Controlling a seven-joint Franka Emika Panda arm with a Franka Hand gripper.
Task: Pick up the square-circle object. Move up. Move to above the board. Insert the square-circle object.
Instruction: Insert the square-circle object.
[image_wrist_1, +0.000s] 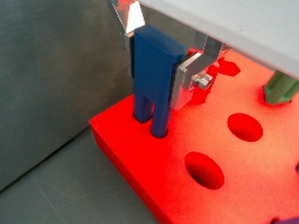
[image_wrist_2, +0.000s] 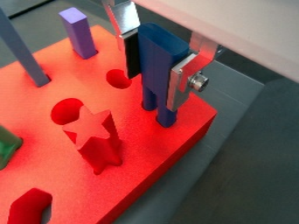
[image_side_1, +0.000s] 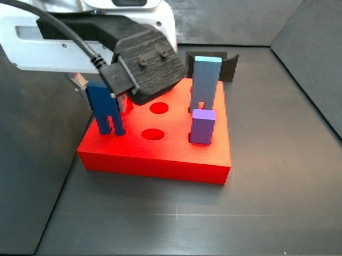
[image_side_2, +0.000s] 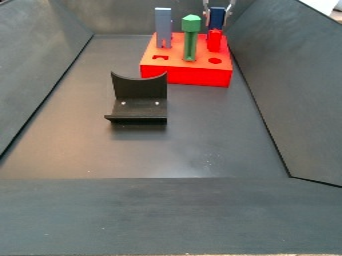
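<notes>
Prongs of the square-circle object (image_wrist_1: 153, 79) hang straight down from my gripper (image_wrist_1: 158, 54), clamped shut on it, tips meeting the board (image_wrist_1: 140, 149) directly beneath.

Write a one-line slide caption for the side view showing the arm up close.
Panda gripper holds the dark blue square-circle object upright, prongs down at a corner of the red board.

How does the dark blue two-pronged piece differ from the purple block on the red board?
The square-circle object is dark blue, two-pronged, gripped by the pincer at the board's corner. The purple block is a single free-standing post, untouched, at the opposite edge. The square-circle object looks taller. Both stand upright on the board.
</notes>
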